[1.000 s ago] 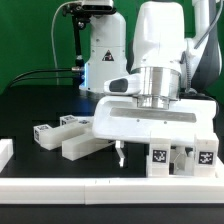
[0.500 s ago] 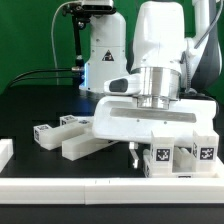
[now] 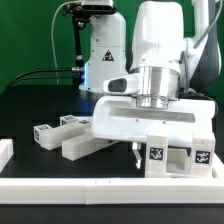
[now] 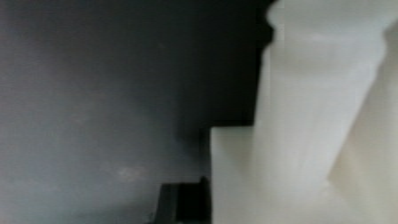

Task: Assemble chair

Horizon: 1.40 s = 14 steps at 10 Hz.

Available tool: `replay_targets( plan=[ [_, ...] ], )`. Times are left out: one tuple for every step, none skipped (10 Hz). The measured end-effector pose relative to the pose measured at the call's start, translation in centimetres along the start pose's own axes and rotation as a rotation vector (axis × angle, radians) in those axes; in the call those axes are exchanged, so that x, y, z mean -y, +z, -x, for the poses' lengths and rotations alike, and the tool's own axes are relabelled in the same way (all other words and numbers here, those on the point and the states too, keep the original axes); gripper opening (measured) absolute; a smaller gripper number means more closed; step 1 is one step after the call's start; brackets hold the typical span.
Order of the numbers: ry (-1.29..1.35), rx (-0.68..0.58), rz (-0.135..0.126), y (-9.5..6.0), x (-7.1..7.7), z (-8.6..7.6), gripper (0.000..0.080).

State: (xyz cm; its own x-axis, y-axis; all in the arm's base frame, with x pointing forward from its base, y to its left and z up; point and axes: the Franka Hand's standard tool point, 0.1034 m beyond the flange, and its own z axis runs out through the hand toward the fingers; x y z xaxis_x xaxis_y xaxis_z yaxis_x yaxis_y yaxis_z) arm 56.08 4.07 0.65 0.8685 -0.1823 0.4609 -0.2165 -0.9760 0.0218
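The claw (image 3: 137,154) hangs low over the black worktop (image 3: 30,105), its jaws closed, most likely on a thin edge of a white chair part. Tagged chair parts (image 3: 180,158) stand just beside it on the exterior view's right. Other chair pieces (image 3: 62,135) lie towards the exterior view's left.

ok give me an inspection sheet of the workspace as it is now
surface: black table, white rail along its front edge
job's things: tagged bars on the exterior view's left; tagged blocks on its right
clutter: nothing seen
grippers: fingers shut, low over the table; most likely holding a white chair part
cables: black cables at the back, away from the parts
surroundings: green backdrop, arm base
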Motion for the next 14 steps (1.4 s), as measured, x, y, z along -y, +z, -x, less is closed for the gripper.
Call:
replay_targets(
  plan=[
    [-0.021, 0.0, 0.0, -0.2, -0.3, -0.1, 0.0037],
    [-0.049, 0.008, 0.001, -1.2, -1.7, -0.1, 0.003],
    [-0.046, 0.023, 0.002, -2.3, -2.8, 0.4, 0.0031],
    [-0.049, 0.08, -0.007, -3.2, -3.2, 1.0, 0.0031],
    [-0.035, 0.139, -0.026, -4.9, -3.3, 0.5, 0.0031],
    [-0.014, 0.217, -0.046, -6.2, -3.4, -0.2, 0.0031],
    [0.006, 0.334, -0.063, -6.4, -3.2, -0.5, 0.0031],
    [0.012, 0.4, -0.072, -6.3, -3.0, -0.7, 0.0031],
    [0.017, 0.479, -0.08, -6.4, -2.9, -0.3, 0.0031],
    [0.007, 0.56, -0.09, -6.5, -2.8, 0.0, 0.0031],
    [-0.057, 0.659, -0.107, -6.6, -2.5, 0.0, 0.0031],
    [-0.099, 0.778, -0.145, -6.9, -2.7, -0.4, 0.0031],
    [-0.11, 0.855, -0.161, -6.4, -3.1, -0.6, 0.0031],
    [-0.112, 0.877, -0.156, -6.0, -3.1, -0.4, 0.0031]
  ],
)
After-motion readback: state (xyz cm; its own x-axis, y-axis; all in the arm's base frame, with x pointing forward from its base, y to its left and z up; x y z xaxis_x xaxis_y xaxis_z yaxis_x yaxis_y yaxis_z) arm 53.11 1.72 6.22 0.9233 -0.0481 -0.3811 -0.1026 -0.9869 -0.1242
